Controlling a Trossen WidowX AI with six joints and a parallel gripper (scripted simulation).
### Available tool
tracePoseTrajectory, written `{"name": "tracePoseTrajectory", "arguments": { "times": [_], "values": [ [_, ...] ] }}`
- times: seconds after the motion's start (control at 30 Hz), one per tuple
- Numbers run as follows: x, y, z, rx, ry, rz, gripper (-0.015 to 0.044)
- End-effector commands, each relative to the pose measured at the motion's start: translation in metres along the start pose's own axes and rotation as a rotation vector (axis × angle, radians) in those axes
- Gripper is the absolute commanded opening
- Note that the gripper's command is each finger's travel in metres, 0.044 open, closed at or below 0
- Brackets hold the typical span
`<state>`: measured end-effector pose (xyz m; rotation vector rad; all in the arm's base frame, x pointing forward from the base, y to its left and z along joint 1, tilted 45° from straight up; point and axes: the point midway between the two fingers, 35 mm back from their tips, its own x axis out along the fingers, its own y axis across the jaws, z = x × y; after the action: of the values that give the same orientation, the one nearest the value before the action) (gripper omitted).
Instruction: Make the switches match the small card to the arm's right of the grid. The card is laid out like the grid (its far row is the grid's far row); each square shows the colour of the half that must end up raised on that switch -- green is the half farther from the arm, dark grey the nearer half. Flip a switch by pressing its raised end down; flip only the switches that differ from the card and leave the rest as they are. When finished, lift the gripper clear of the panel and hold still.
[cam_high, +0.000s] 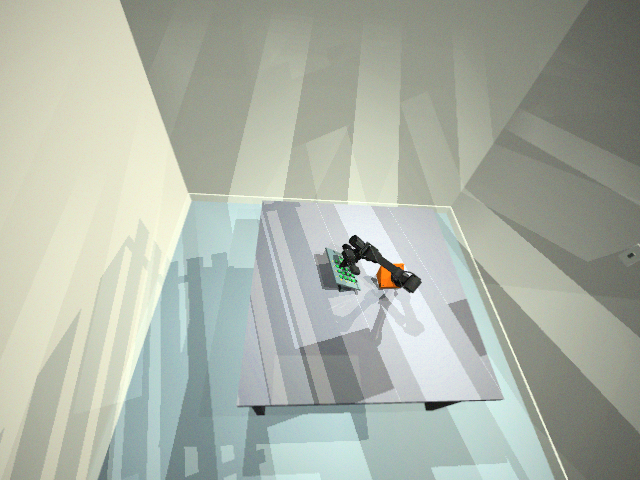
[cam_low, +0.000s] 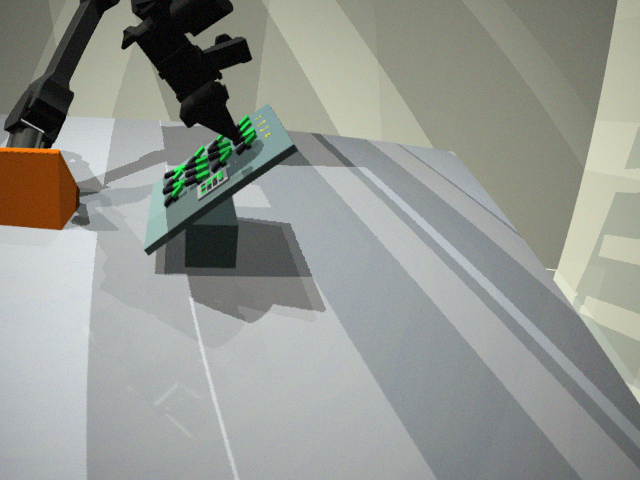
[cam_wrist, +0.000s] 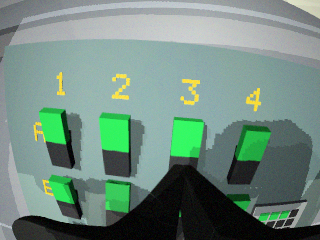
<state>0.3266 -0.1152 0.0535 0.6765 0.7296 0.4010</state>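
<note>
Gripper: the black gripper (cam_high: 343, 264) (cam_low: 237, 142) (cam_wrist: 180, 172) is clenched, its fingertips together and nothing between them. In the wrist view it rises from the bottom edge to a point just right of centre.
Switch panel: the teal panel (cam_high: 333, 268) (cam_low: 279, 139) (cam_wrist: 150, 65) is left of the arm in the top view. In the exterior view it sits upper left of centre, tilted, on a dark block-shaped support (cam_low: 211, 245).
Column 3, far row: this switch (cam_wrist: 187, 137) shows its green half; the fingertips overlap its dark half in the picture. Whether they touch cannot be told.
Rest of far row: switch 1 (cam_wrist: 57, 137) and switch 2 (cam_wrist: 116, 145) stand to the left, switch 4 (cam_wrist: 248, 155) to the right, each green above dark in the frame.
Second row: partly hidden behind the fingers.
Small card: the white-edged card (cam_low: 212, 183) (cam_wrist: 280, 217) is at the wrist view's lower right. Its far row reads green, green, green, dark grey.
Arm: the black arm (cam_high: 379, 258) (cam_low: 62, 62) reaches from the orange block (cam_high: 385, 277) (cam_low: 31, 188) toward the panel.
Table: a pale grey table (cam_high: 310, 372) (cam_low: 361, 361), striped with shadow, lies under everything.
</note>
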Motion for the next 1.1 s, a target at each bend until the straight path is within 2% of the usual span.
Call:
{"name": "tracePoseTrajectory", "arguments": {
  "times": [0.0, 0.2, 0.4, 0.47, 0.6, 0.83, 0.97, 1.07],
  "values": [
    [0.001, 0.000, 0.000, 0.002, 0.000, -0.002, 0.0000],
    [-0.001, 0.000, 0.000, 0.000, 0.001, -0.001, 0.0000],
    [-0.056, -0.002, 0.002, 0.002, 0.028, -0.008, 0.0000],
    [-0.064, -0.001, 0.002, 0.003, 0.029, -0.005, 0.0000],
    [-0.064, -0.002, 0.003, 0.003, 0.029, -0.005, 0.0000],
    [-0.063, -0.034, 0.021, 0.000, 0.028, -0.007, 0.0000],
    [-0.031, -0.034, 0.021, 0.000, 0.051, -0.005, 0.0000],
    [-0.028, -0.034, 0.021, 0.000, 0.053, -0.005, 0.0000]
  ]
}}
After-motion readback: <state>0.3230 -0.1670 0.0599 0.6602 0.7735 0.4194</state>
